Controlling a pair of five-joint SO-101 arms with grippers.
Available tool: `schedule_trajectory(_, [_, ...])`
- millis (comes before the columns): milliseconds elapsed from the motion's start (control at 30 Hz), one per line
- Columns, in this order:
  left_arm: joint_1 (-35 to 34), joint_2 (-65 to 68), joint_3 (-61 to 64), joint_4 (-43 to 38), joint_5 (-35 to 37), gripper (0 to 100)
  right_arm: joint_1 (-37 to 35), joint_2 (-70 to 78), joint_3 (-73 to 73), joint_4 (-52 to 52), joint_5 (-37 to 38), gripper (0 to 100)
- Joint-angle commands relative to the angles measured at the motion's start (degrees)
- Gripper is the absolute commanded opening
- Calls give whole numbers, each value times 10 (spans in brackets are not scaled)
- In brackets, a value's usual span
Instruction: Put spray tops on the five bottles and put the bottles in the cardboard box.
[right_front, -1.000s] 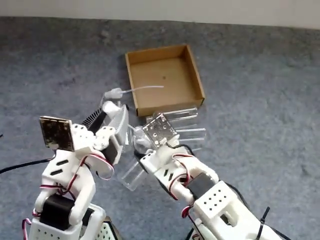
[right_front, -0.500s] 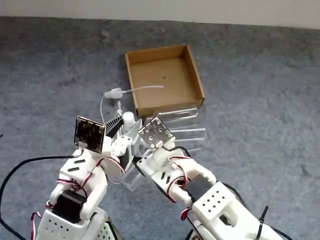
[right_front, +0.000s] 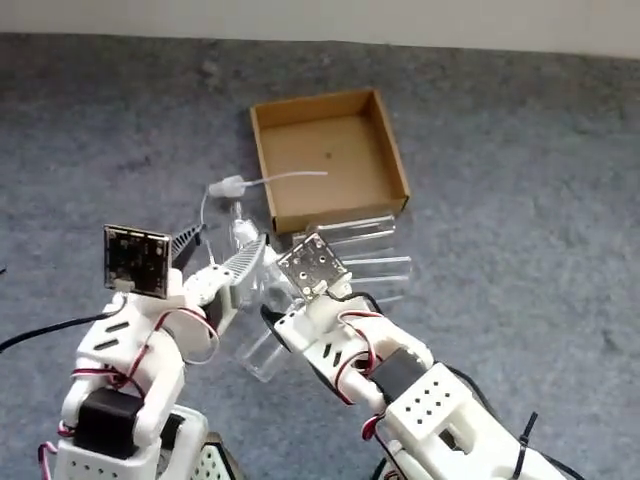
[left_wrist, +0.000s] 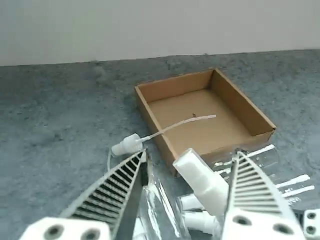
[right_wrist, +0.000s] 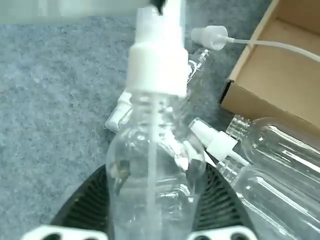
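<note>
Grey felted counter carries a shallow brown cardboard box, no bottle in it yet. Near its front wall the right end effector clamps a clear plastic bottle; the left end effector stands open astride its white spray top. Recommended: close squarely on the cap, turn without tilting, hold the bottle firm until seated.

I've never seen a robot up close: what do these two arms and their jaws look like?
Both the left arm and right arm are chunky white plastic shells around black motors, strung with thin red, white and black wires. Each wrist carries a small square circuit board. The left jaws are ribbed, pointed triangles; the right are black.
</note>
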Motion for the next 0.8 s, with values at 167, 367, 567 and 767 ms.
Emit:
schedule_trajectory(167, [-142, 1, 2, -98, -4, 203, 0, -18, -12, -15, -6, 4])
schedule_trajectory(367, [-130, 2, 77, -186, -42, 89, -1, -18, -14, -12, -6, 4])
schedule_trajectory(567, [-91, 2, 106, -196, -59, 56, -6, -19, -15, -11, -9, 4])
schedule_trajectory(767, [-81, 2, 109, -197, -55, 56, -12, -19, -15, -11, -7, 4])
